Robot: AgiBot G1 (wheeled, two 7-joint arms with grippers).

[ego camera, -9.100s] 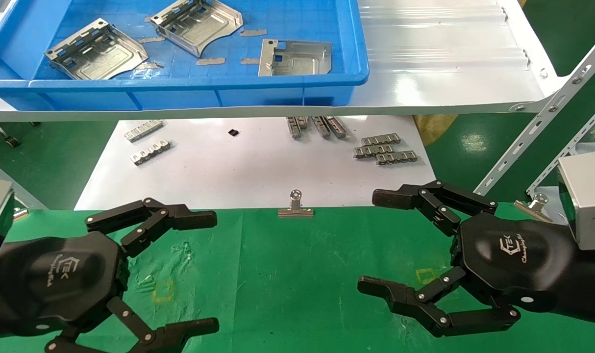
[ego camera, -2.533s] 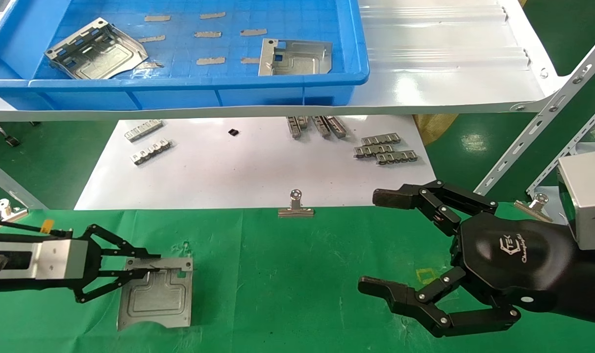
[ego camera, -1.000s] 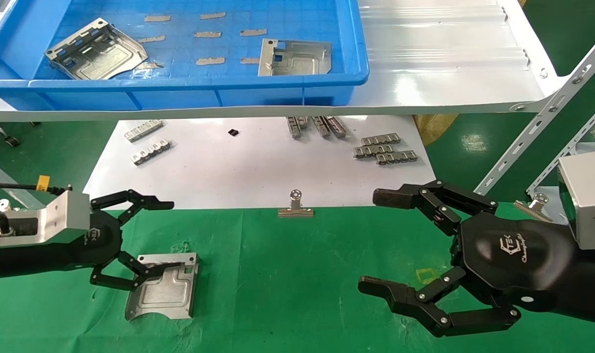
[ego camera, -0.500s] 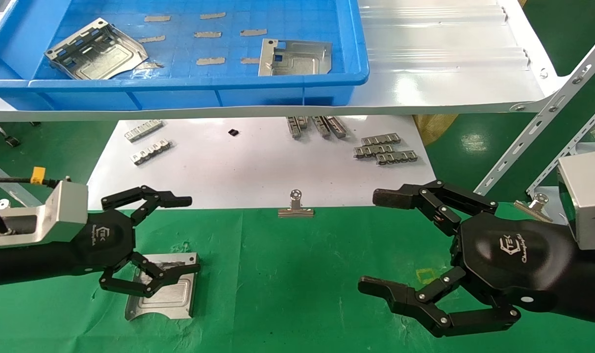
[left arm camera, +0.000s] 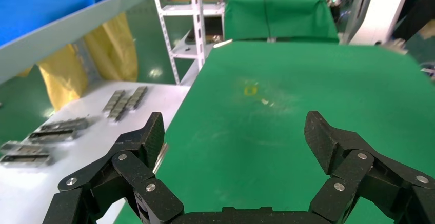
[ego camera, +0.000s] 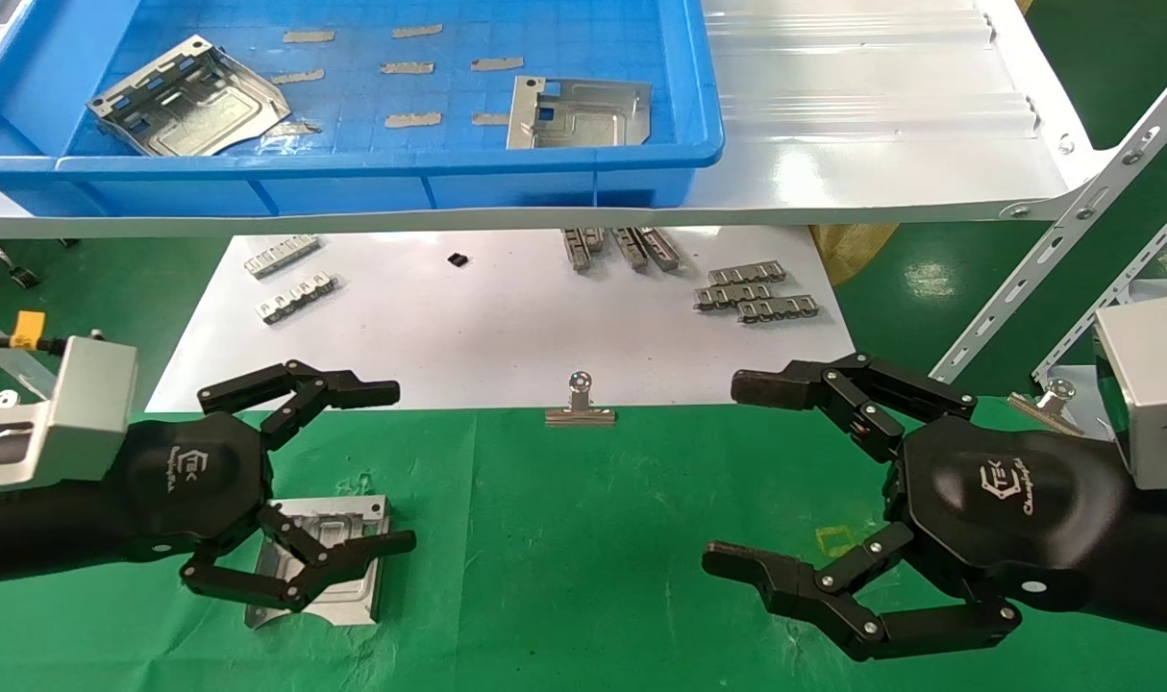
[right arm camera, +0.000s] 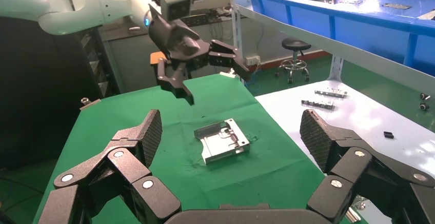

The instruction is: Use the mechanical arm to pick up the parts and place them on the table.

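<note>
1. The square stamped silver sheet-metal plate (ego camera: 338, 567) lay flat on the bright green cloth table (ego camera: 583, 538), on its left side, with its raised ribs facing up.
2. The black left gripper (ego camera: 353, 471) hung well above that plate with its jointed fingers spread wide, gripping nothing. In the right wrist view the same plate (right arm camera: 224, 141) sat clear of that gripper (right arm camera: 202, 75), with open air between them.
3. The black right gripper (ego camera: 737, 476) hovered over the table's right side, its fingers spread apart and empty, beside a small yellow square outline (ego camera: 836, 540).
4. Two more ribbed silver plates, one on the left (ego camera: 187, 98) and one on the right (ego camera: 580, 112), lay in the blue plastic bin (ego camera: 353, 163) on the glossy white shelf (ego camera: 872, 125).
5. Below the shelf, a white sheet (ego camera: 487, 327) carried small slotted grey metal strips (ego camera: 757, 293). A silver binder clip (ego camera: 580, 404) sat at the edge of the cloth.
6. The left wrist view showed scuffed green cloth (left arm camera: 308, 106) ahead of its fingers (left arm camera: 149, 137). Farther off stood white metal shelving (left arm camera: 197, 24) and another green-covered table (left arm camera: 279, 14). The placed plate did not appear in that view.
</note>
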